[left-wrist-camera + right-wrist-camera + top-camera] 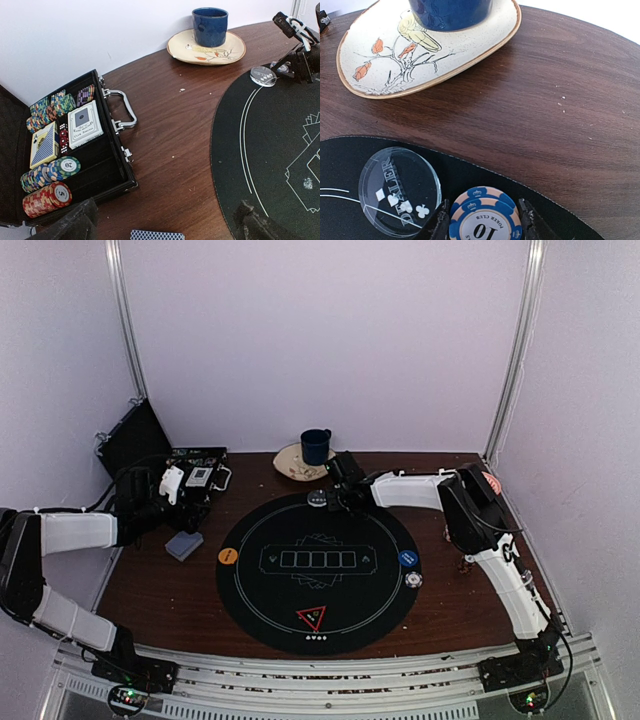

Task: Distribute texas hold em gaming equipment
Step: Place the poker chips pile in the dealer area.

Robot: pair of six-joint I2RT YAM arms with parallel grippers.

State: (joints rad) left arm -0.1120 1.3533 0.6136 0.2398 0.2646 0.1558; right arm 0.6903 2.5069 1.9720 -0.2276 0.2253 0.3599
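Mat (250, 585): orange disc (228, 556), blue disc (408, 559), white disc (414, 579), triangle (312, 617) and dealer button (400, 190) laid out.
Right claw (485, 222): clamped on blue chips (485, 212) at the mat's far edge, beside the dealer button.
Left claw (162, 220): wide, empty, near case (117, 150).
Likely outstanding: deck (184, 545) on tabletop (150, 590), undealt; case stacks (47, 195).

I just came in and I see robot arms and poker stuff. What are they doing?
They are laying out a poker game. The right gripper is pinching blue 10 poker chips at the far edge of the round black mat, right beside the clear dealer button. The left gripper hangs open near the open chip case, holding nothing, with a deck of cards close by.
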